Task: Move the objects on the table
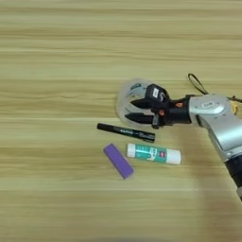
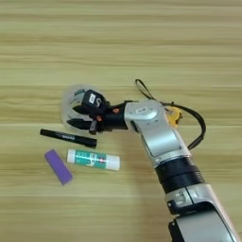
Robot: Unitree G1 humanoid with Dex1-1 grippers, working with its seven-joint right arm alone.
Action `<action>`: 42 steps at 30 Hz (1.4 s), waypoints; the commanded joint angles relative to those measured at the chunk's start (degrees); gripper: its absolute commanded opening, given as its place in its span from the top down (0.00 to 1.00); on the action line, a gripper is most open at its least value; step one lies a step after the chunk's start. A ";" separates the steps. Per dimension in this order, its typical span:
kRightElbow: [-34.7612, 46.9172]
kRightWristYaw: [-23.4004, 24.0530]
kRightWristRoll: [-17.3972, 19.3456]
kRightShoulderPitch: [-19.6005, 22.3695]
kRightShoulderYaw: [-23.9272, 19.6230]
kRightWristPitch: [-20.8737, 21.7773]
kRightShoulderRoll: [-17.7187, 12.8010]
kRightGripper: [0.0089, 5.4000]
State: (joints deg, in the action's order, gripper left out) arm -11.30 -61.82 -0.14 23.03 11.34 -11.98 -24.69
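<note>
The silver forearm (image 2: 160,137) is reaching toward the frame's left, its hand (image 1: 134,109) hovering nearly closed over the tape roll (image 1: 126,97), fingers pointing left.

The counter (image 1: 71,47) is light-brown wood with darker horizontal grain stripes. The tape roll (image 1: 126,94) is clear and glassy. The marker (image 1: 125,132) is black with pale lettering; the glue stick (image 1: 153,153) is white with a green label; the eraser block (image 1: 118,160) is plain purple. The tape measure (image 2: 174,116) shows yellow, its strap (image 2: 198,123) black. The forearm (image 2: 158,134) is silver, the end effector (image 1: 133,109) black with small orange spots.
</note>
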 commanded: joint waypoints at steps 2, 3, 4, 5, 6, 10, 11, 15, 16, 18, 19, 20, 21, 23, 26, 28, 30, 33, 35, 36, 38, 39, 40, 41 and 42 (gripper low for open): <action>2.73 2.20 1.10 3.94 -1.54 0.51 -0.96 0.66; 2.44 2.35 1.07 4.05 -1.58 0.42 -0.90 0.64; 2.15 2.53 1.06 4.19 -1.66 0.34 -0.84 0.63; 1.94 2.68 1.09 4.31 -1.75 0.25 -0.80 0.61; 1.93 2.82 1.12 4.38 -1.79 0.13 -0.75 0.59; 2.14 3.10 1.37 4.50 -1.89 -0.08 -0.75 0.50; 2.21 3.15 1.43 4.55 -1.94 -0.14 -0.77 0.47; 2.62 3.43 1.82 4.84 -2.42 -0.30 -0.85 0.40; 2.72 3.50 1.92 4.91 -2.55 -0.32 -0.86 0.38; 2.97 3.65 2.15 5.01 -2.78 -0.35 -0.86 0.35; 3.16 3.76 2.32 5.03 -2.88 -0.33 -0.84 0.33; 3.39 3.83 2.45 5.03 -2.96 -0.33 -0.86 0.30; 3.76 4.00 2.64 5.04 -3.20 -0.27 -0.90 0.30; 4.55 4.26 3.21 5.21 -3.88 -0.44 -1.01 0.27; 6.22 4.84 4.13 5.55 -5.18 -0.96 -1.09 0.20; 7.15 5.78 4.96 6.13 -6.44 -1.45 -0.96 0.18; 7.78 6.70 5.95 6.79 -7.75 -1.84 -0.80 0.13; 7.68 8.97 6.40 7.78 -9.60 -0.31 -0.49 0.07; 6.79 10.71 6.25 8.73 -10.63 0.33 -0.50 0.05; 6.47 11.20 6.35 9.05 -11.05 0.56 -0.59 0.02; 6.11 11.76 6.71 9.35 -11.80 1.16 -0.79 0.01; 6.03 11.91 7.09 9.42 -12.29 1.57 -0.83 0.01; 6.13 12.02 7.64 9.48 -12.88 1.99 -0.89 0.01; 6.25 12.14 8.18 9.53 -13.42 2.26 -1.00 0.01; 6.32 12.25 8.60 9.59 -13.97 2.61 -1.12 0.01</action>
State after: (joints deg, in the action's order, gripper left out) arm -7.02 -51.58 6.28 27.64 0.18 -11.86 -24.14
